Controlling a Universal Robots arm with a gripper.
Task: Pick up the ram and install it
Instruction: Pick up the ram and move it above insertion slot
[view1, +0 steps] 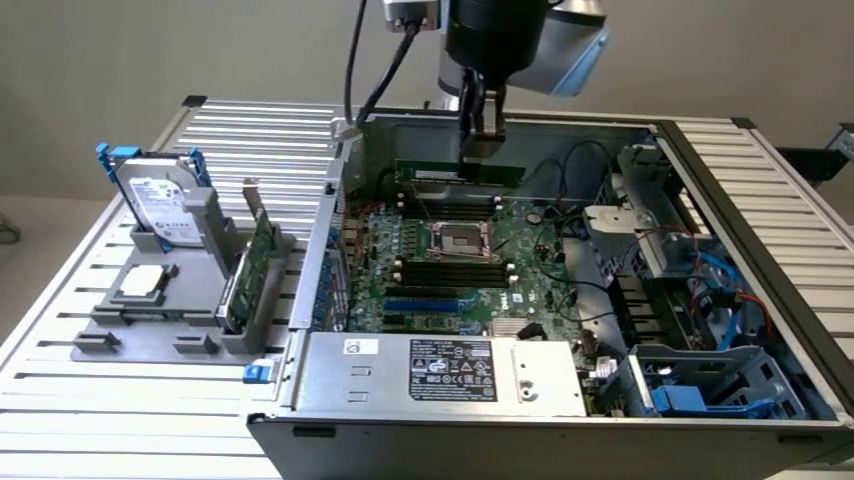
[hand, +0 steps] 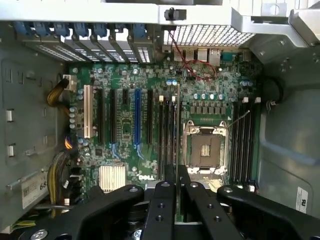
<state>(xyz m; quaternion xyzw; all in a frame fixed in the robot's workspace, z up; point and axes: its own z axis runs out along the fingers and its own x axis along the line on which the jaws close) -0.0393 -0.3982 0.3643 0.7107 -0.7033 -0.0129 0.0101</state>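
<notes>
The tool (view1: 481, 135) pinches the ram (view1: 447, 173) by its top edge, hanging just above the far memory slots (view1: 457, 207). If it's skewed against a slot, I reckon pressing could jam or crack it.

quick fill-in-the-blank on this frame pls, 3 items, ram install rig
1. The pincer is shut on the ram, holding it over the ____ inside the open computer case.
2. The hard drive with ____ rails stands in the grey holder outside the case.
3. The expansion card stands in that holder, on the exterior view's ____ of the hard drive.

Missing words: motherboard; blue; right.
</notes>
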